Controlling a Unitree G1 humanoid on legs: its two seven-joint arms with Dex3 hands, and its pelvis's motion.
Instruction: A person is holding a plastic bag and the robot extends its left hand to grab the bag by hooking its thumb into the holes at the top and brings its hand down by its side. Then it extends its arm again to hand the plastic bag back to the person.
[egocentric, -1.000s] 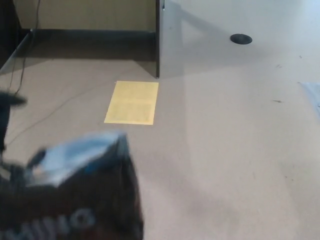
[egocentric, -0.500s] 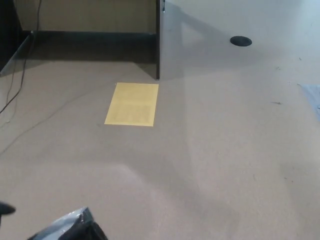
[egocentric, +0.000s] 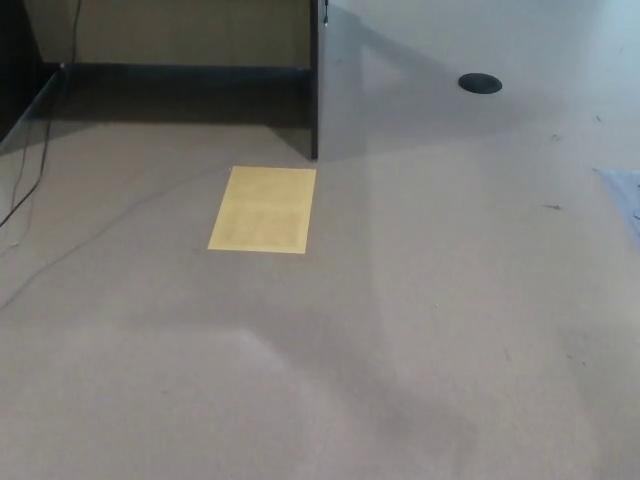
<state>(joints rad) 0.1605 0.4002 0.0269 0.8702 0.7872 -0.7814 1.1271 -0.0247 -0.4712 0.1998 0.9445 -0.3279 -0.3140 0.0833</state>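
Bare tan floor (egocentric: 420, 330) fills my head view, with a yellow sheet of paper (egocentric: 263, 209) lying flat near the middle. Behind it stands a dark panel edge (egocentric: 314, 90), and a thin cable (egocentric: 40, 150) runs down the left side. A small round black disc (egocentric: 480, 83) sits on the floor far off at the top right.

I see no robot hand at all — left or right — so I cannot tell if the fingers are wide, narrow or holding anything. The plastic bag is not in my picture either. No person shows.

I think this is the part where the left hand hangs low by my side with the bag. To do it well, I would keep the thumb hooked through the bag holes and let the arm hang calm, so the bag does not swing or slip off.

Half a second ago a dark, shiny corner of the bag showed at the bottom left. Now it has dropped out of view.
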